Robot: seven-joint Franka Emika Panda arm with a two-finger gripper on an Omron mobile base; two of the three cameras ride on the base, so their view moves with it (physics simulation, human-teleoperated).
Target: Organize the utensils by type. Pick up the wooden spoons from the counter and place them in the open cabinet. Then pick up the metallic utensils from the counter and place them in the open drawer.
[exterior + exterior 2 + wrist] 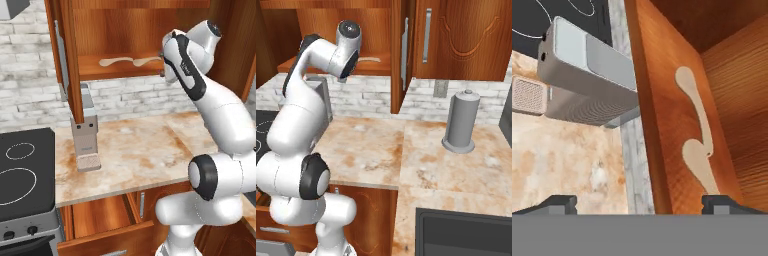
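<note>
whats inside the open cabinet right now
Two wooden spoons lie end to end on the cabinet shelf. The arm hides the shelf's right end, so anything there cannot be seen.

Pale wooden spoons point(131, 61) — reddish-brown cabinet point(120, 30) — mottled beige counter point(135, 150).

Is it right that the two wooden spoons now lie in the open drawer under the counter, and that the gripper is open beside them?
Not quite. The wooden spoons lie on the shelf of the open cabinet above the counter, not in the drawer; the left base view shows this. The rest holds: the gripper is open beside them, as the hand view shows.
</note>
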